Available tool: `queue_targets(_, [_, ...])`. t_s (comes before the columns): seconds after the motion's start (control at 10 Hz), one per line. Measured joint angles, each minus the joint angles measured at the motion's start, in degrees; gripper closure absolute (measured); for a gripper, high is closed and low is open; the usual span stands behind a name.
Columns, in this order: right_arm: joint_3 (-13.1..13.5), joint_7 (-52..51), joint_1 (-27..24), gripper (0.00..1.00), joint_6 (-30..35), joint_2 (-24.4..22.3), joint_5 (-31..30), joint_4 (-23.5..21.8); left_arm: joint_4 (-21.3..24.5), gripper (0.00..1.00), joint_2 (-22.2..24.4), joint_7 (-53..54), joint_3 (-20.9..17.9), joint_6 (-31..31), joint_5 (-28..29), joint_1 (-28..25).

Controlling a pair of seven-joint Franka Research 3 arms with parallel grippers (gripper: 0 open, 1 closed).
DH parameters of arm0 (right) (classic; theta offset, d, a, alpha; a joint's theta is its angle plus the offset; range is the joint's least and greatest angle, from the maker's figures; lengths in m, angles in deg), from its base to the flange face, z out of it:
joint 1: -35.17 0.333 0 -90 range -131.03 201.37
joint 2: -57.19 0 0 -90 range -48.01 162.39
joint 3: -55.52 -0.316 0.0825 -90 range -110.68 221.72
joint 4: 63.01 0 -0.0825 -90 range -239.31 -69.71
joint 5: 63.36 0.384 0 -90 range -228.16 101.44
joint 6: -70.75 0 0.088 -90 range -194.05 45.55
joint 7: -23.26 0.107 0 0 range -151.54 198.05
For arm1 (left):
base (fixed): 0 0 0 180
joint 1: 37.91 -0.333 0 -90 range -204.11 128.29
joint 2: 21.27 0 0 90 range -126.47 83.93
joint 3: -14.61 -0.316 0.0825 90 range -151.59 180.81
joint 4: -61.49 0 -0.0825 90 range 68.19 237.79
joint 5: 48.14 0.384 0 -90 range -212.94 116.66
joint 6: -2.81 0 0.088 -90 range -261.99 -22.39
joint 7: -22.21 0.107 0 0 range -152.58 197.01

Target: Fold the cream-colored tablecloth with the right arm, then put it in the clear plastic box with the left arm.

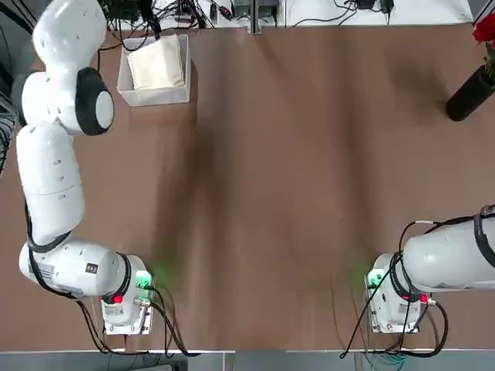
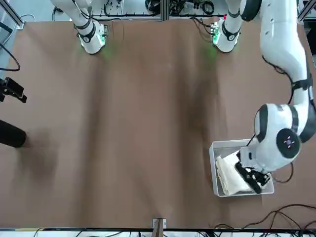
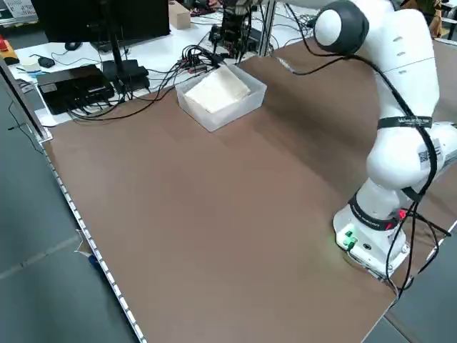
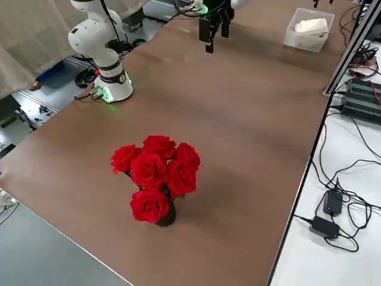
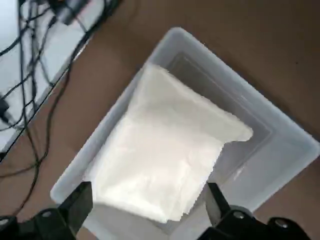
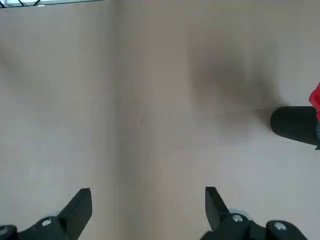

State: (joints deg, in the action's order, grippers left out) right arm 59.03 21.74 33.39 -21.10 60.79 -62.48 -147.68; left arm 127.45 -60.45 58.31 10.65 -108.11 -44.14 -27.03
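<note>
Cream-colored tablecloth (image 1: 158, 64) folded into a layered wad, lying inside the clear plastic box (image 1: 179, 94); filling most of the box floor, one strip of see-through bottom bare along one wall. Edges slightly wrinkled, layers visible at one corner in the left wrist view (image 5: 165, 155). Box (image 2: 215, 170) upright on the brown tabletop (image 1: 294, 178), at the far corner on the robot's left side, close to the tabletop edge with the cables (image 3: 153, 71) beyond.

Left claw (image 2: 251, 178) directly above the box, fingers spread wide, nothing between them; cloth not touched, seen free below the two fingertips (image 5: 82, 202) in the wrist view. Left arm (image 1: 54, 162) stretched from its base at the near edge out to the box, big round grey joint cap (image 1: 94, 111) just beside the box in the top view.

Right claw (image 4: 214, 27) high over the tabletop, well apart from box and cloth, fingers apart and empty; only bare tabletop beneath them in the right wrist view (image 6: 148, 210). Right arm (image 1: 448, 259) folded back near its own base.

Dark vase (image 1: 469, 94) with red roses (image 4: 156, 173) at the far corner on the robot's right side, well apart from both claws.
</note>
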Motion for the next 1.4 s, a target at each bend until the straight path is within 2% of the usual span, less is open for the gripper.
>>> queue_targets(0.3, [0.08,0.00,-0.01,0.00,0.00,0.00,0.00,0.00,6.44,0.00,10.30,-19.53,0.45,2.05,-0.95,-1.58])
queue_targets(0.5, [0.09,0.00,-0.01,0.00,-0.01,0.00,0.00,0.01,12.16,0.00,17.21,-29.94,3.38,3.74,-1.58,-4.09])
queue_targets(0.7, [0.10,0.00,-0.01,0.00,-0.04,0.00,0.00,0.02,20.62,0.00,25.98,-33.13,5.30,3.89,-3.66,-6.49])
queue_targets(1.0, [0.08,0.00,-0.01,0.00,-0.09,0.00,0.00,0.03,32.59,0.00,38.86,-35.21,5.00,4.38,-5.22,-8.33])
queue_targets(1.2, [0.08,0.00,-0.01,0.00,-0.09,0.00,0.00,0.03,34.42,0.00,41.88,-35.72,4.83,6.46,-5.61,-9.10])
queue_targets(1.4, [0.07,0.00,0.00,0.00,-0.09,0.00,0.00,0.03,32.68,0.00,42.25,-35.97,4.71,10.89,-5.63,-8.79])
